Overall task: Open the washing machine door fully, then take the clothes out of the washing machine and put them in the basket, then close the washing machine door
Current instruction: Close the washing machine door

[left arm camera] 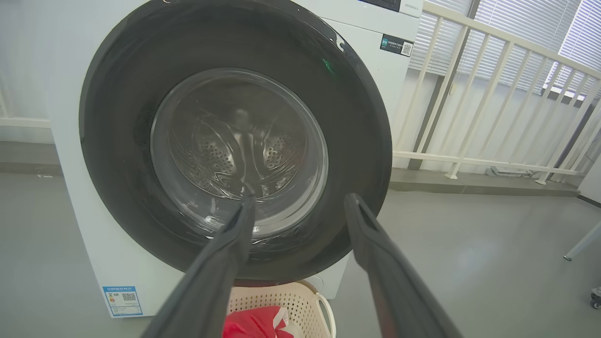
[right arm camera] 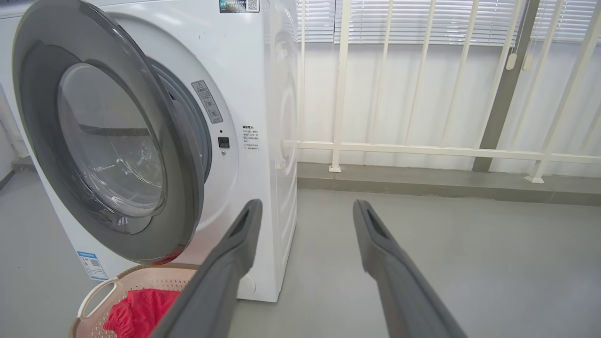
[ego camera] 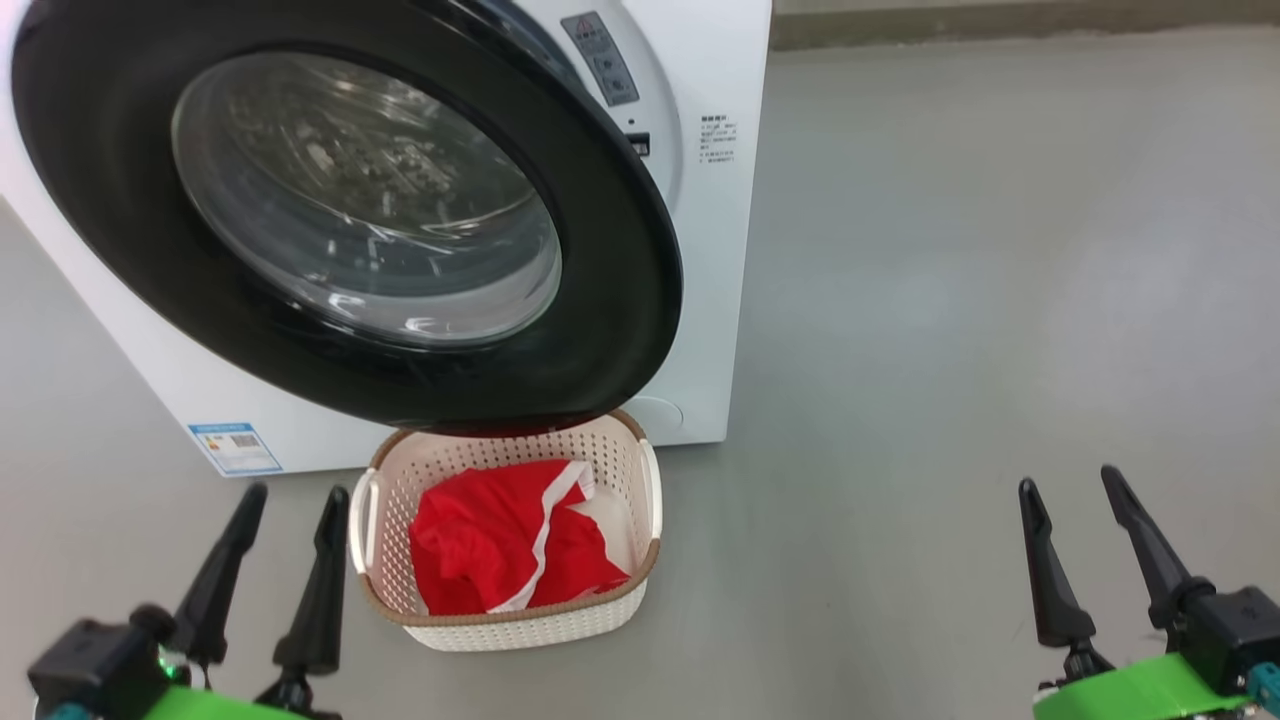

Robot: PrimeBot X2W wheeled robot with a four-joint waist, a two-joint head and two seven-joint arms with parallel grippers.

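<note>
The clothes (ego camera: 480, 550) lie in the basket (ego camera: 520, 625); left pincer (ego camera: 295, 492) and right pincer (ego camera: 1067, 478) gape empty.

bare laundry corner: washing machine (right arm camera: 277, 94), grey floor (ego camera: 1000, 250), white railing (right arm camera: 341, 94), blinds (right arm camera: 446, 21)

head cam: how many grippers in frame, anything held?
2. The left gripper is at the lower left, just beside the basket. The right gripper is at the lower right, over the floor. Both are open and empty.

Three near views, common door (ego camera: 350, 210)
</note>
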